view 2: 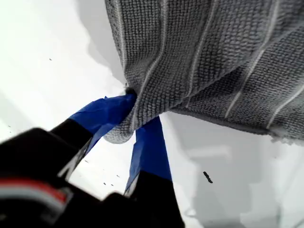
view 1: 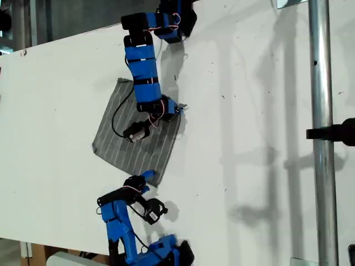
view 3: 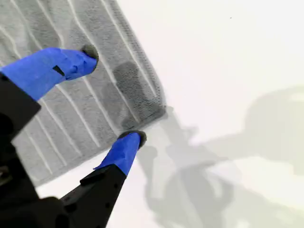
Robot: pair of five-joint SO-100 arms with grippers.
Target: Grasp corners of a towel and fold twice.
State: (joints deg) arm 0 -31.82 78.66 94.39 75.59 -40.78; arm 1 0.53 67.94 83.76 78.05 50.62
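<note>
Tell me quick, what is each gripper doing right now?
My first gripper: closed, pinching a corner of the towel.
My second gripper: open, holding nothing, jaws straddling another towel corner.

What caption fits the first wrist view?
My first pincer pinches a corner of the grey striped towel, lifted above the white table.
</note>
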